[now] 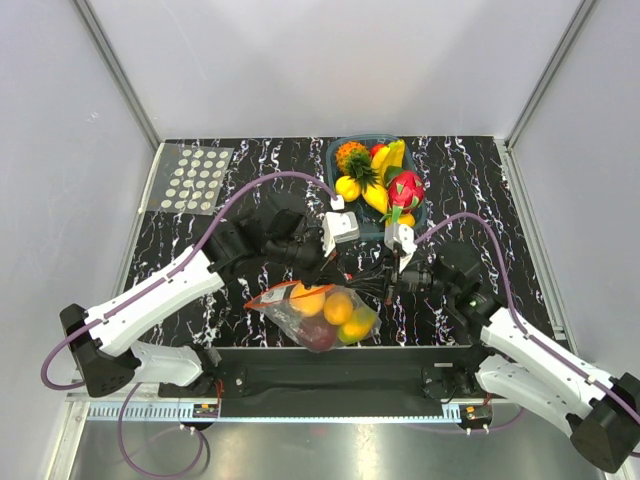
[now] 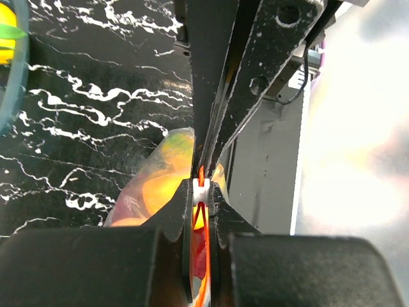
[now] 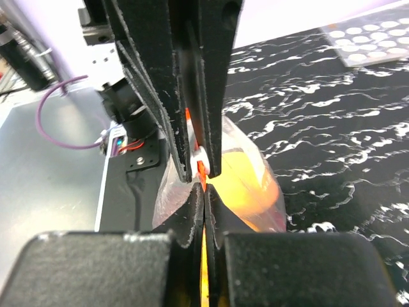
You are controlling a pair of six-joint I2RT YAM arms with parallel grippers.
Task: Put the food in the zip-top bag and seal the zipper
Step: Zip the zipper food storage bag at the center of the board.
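Observation:
The clear zip-top bag [image 1: 300,318] hangs above the table with orange, yellow and dark red toy fruits [image 1: 338,308] inside. Its red-orange zipper [image 1: 290,292] runs along the top edge. My left gripper [image 1: 340,275] is shut on the zipper's white slider [image 2: 200,190], with the orange strip passing between its fingers [image 2: 200,192]. My right gripper [image 1: 372,283] faces it tip to tip and is shut on the zipper strip [image 3: 203,169] just beyond the slider [image 3: 197,157]. The bag and fruit [image 3: 246,185] hang below the right gripper [image 3: 204,192].
A dark teal tray [image 1: 332,150] at the back centre holds more toy fruit, among them a pineapple, bananas and a dragon fruit [image 1: 405,188]. A clear sheet with white dots [image 1: 195,178] lies at the back left. The black base rail [image 1: 330,365] runs just in front of the bag.

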